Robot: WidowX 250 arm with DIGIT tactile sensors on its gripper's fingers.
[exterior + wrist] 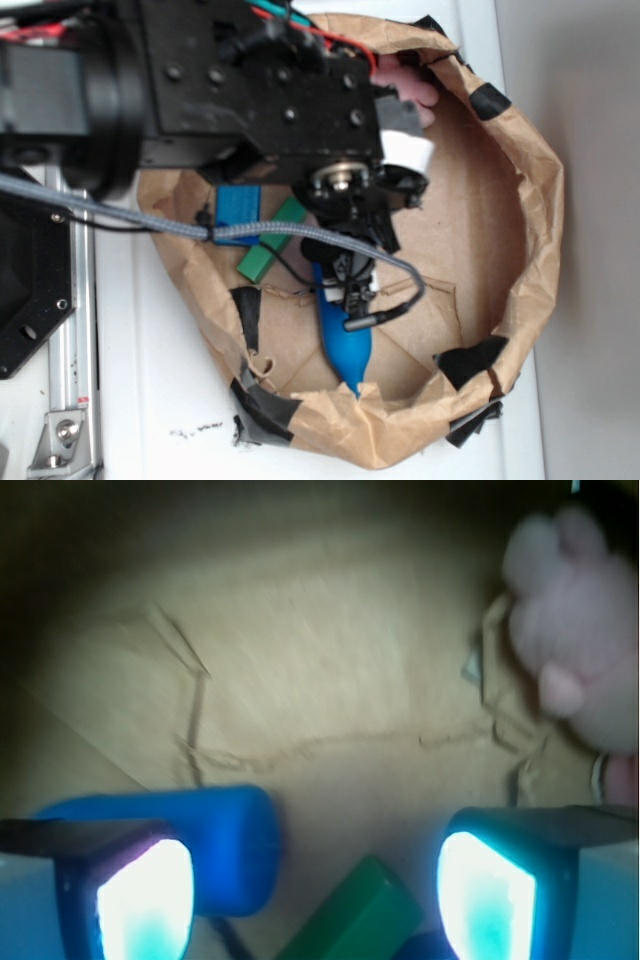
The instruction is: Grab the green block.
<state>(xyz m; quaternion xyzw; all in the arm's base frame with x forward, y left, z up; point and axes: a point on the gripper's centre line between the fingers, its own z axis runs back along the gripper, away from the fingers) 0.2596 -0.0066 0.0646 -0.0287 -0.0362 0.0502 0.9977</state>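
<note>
1. Seen from the exterior view, the green block (272,243) lies slanted on the floor of the paper-lined basket (535,240), between the blue block (238,205) and the blue bottle (342,335), partly under the gripper (352,262).
2. While the wrist view shows the jaws spread wide and empty, the green block sits low between them, beside the bottle; the jaws should straddle its narrow width, clear of the bottle.

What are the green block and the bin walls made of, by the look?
Green block: probably painted wood or plastic; matte, flat faces, crisp edges, no glare. Bin wall: brown kraft paper, creased and crumpled, patched with black tape.
</note>
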